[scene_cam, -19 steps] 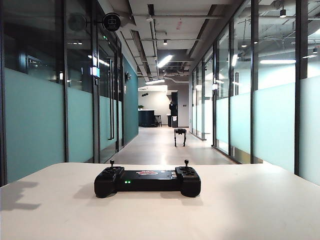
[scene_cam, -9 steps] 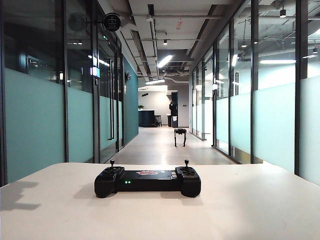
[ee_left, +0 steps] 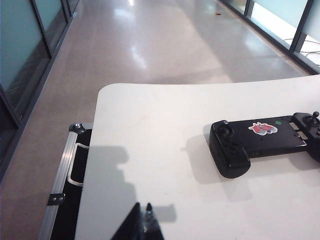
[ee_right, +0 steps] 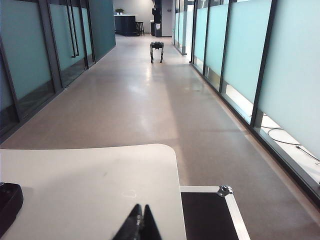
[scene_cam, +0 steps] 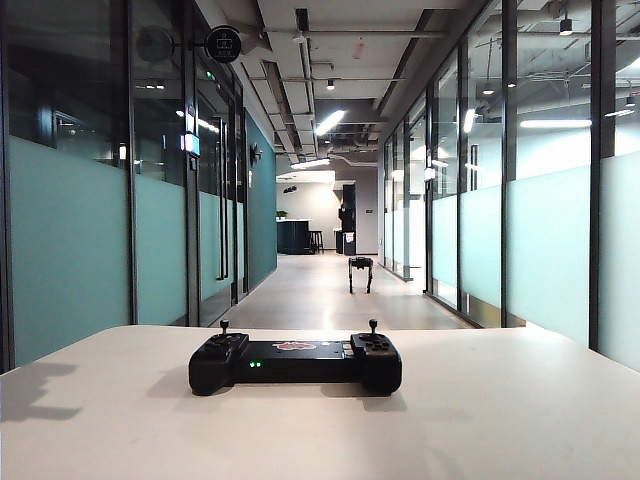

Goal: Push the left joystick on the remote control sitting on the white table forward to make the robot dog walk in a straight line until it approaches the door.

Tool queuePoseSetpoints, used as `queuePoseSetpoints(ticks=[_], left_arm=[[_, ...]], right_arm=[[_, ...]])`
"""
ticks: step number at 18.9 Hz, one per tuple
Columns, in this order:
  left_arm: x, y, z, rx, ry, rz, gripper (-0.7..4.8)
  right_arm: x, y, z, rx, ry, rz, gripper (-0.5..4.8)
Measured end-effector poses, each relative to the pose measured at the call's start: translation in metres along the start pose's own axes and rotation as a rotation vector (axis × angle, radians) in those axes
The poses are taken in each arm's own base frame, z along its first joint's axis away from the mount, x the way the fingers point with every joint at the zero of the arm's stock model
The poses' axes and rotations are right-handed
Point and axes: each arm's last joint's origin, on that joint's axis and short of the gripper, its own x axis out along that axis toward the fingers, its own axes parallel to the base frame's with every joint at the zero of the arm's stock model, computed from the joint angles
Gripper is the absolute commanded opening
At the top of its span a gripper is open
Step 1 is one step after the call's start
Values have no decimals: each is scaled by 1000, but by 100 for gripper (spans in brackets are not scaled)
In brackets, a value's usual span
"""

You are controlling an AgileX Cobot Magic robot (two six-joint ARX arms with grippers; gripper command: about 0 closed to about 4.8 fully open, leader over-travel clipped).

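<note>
The black remote control (scene_cam: pixel 295 362) lies flat on the white table (scene_cam: pixel 100 420), green lights lit. Its left joystick (scene_cam: pixel 224 326) stands upright with nothing touching it. The left wrist view shows the remote control (ee_left: pixel 260 142) and the left joystick (ee_left: pixel 226 130) well away from my left gripper (ee_left: pixel 142 206), which is shut and empty over bare table. My right gripper (ee_right: pixel 142 207) is also shut and empty, with the remote control's end (ee_right: pixel 7 202) off to one side. The robot dog (scene_cam: pixel 360 272) stands far down the corridor, before a dark door (scene_cam: pixel 348 210). Neither gripper shows in the exterior view.
A black case with metal edging (ee_left: pixel 65 175) sits below the table's left end, and another (ee_right: pixel 210 215) below its right end. Frosted glass walls (scene_cam: pixel 70 240) line both sides of the corridor. A cable (ee_right: pixel 287 142) lies on the floor by the right wall.
</note>
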Motion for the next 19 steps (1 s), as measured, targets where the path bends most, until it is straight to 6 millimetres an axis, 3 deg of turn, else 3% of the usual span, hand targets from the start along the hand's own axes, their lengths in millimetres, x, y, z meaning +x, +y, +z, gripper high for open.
queuePoseSetpoints(ticks=[13, 19], left_arm=[[-1, 0, 0, 0, -4, 8, -6], [-12, 7, 5, 22, -117, 9, -6]], right_arm=[[0, 0, 0, 0, 1, 0, -1], [0, 0, 0, 0, 1, 0, -1]])
